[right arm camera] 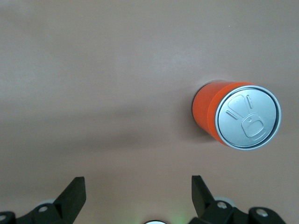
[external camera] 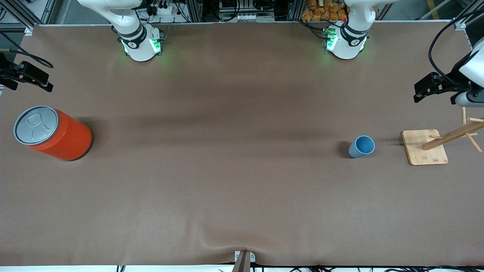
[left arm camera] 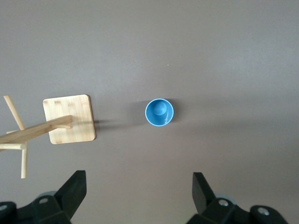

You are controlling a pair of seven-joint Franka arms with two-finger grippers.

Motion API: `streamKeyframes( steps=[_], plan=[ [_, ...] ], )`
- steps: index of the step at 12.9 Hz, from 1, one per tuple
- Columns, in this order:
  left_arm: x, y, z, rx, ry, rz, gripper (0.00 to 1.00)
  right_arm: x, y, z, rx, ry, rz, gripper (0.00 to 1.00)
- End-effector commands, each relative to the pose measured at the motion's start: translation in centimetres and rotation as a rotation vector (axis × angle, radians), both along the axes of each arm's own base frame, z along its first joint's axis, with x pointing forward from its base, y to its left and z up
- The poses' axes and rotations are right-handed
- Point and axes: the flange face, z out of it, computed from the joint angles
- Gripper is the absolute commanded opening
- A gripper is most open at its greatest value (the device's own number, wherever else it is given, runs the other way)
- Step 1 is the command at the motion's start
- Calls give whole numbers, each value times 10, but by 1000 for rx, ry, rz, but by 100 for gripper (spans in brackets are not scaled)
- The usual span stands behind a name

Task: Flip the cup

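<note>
One cup [external camera: 362,146], one can [external camera: 53,132], one wooden rack [external camera: 435,143], and two grippers: left [left arm camera: 136,191], right [right arm camera: 135,195].

Your left gripper [left arm camera: 136,196] hangs high over the table [external camera: 234,181] with its fingers spread wide, and bare cloth lies all round the cup [external camera: 362,146] below it. You have one obstacle there: the wooden peg stand [external camera: 425,146], near the cup toward the left arm's end, its pegs slanting out. Your right gripper [right arm camera: 135,196], also spread, has only the orange-red can [right arm camera: 236,116] standing below it, beside open cloth
</note>
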Motion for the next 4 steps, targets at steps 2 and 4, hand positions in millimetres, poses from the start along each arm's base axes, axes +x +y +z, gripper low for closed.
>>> streamKeyframes(
  steps=[2, 4],
  plan=[
    [-6, -3, 16, 9, -4, -9, 100, 1, -3, 4, 18, 0, 4, 100],
    [-6, -2, 20, 10, -7, -8, 100, 1, -3, 4, 18, 0, 4, 100]
  ],
)
